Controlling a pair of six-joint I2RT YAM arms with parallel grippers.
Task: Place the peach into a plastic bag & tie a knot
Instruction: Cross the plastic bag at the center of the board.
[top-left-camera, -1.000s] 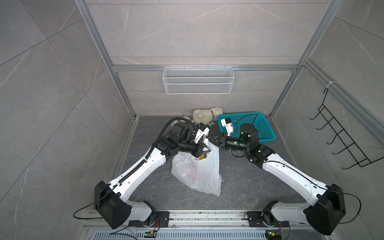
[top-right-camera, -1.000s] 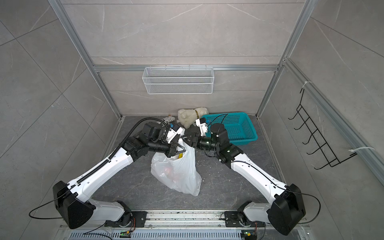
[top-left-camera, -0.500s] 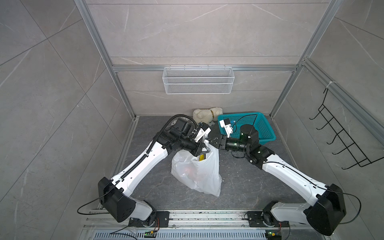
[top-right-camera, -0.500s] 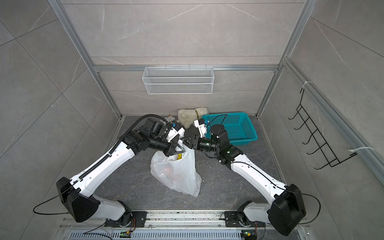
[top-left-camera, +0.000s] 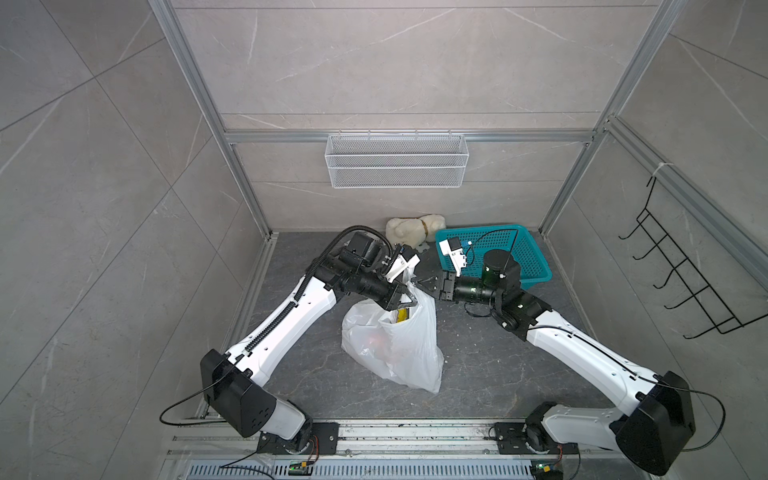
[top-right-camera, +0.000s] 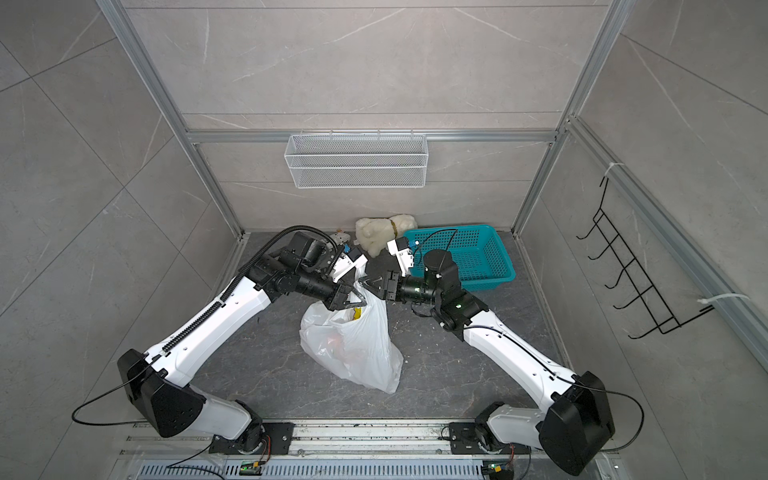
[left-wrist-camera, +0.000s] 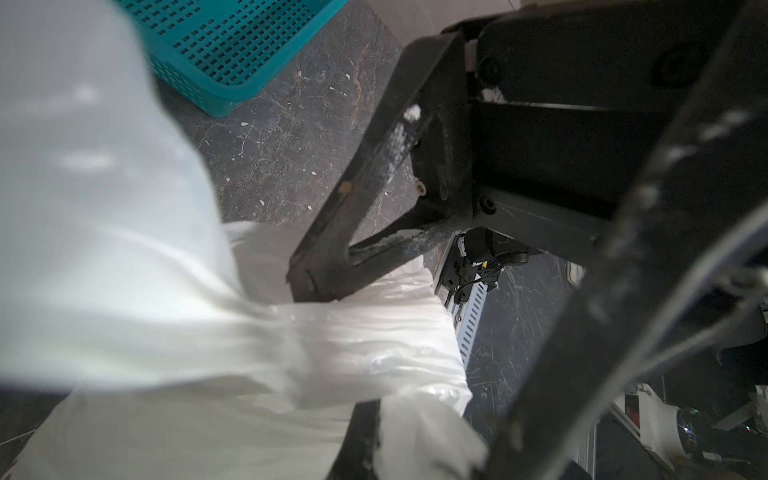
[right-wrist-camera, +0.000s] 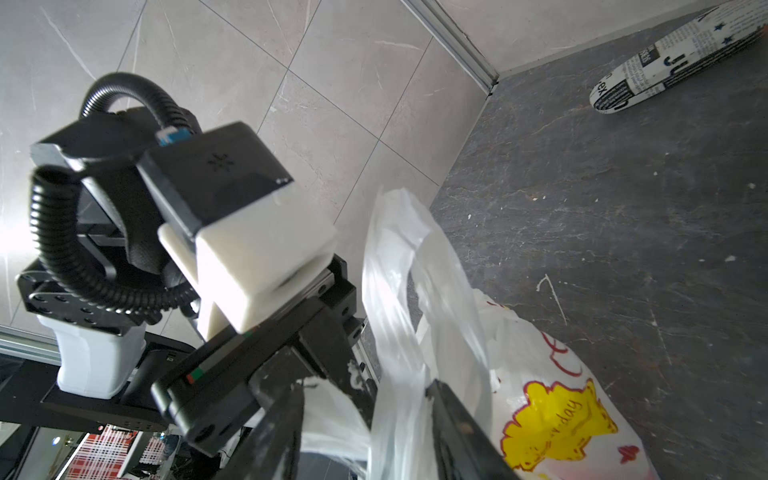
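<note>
1. Black 2-fingered left gripper (top-left-camera: 409, 302): clamped tight on the gathered film at the bag's mouth. It reaches in from the left, level with the neck and above the bag's belly.
2. Thin translucent white plastic bag (top-left-camera: 399, 353), printed with a yellow speech bubble and red marks (right-wrist-camera: 552, 415): slumped on the dark grey stone-pattern floor (top-left-camera: 478, 374) between the 2 arms, with its mouth raised to the grippers. 1 white handle loop (right-wrist-camera: 399, 291) stands up loose, untied.
3. Peach (top-left-camera: 376, 341): an orange-red blur seen through the film, low inside the plastic bag and below the left gripper.
4. Black right gripper (top-left-camera: 422, 286): reaches in from the right, just beside the bag's neck and tip to tip with the left gripper. Its jaws stand partly apart, and the handle loop passes between them close to 1 finger (right-wrist-camera: 453, 424). No pinch shows.
5. Cream plush toy (top-left-camera: 411, 232): at the back wall, behind both grippers.
6. White wire mesh basket (top-left-camera: 397, 162): hung on the back wall.
7. Teal perforated plastic crate (top-left-camera: 528, 257): on the floor behind the right arm.
8. Black wire hook rack (top-left-camera: 685, 274): on the right wall.
</note>
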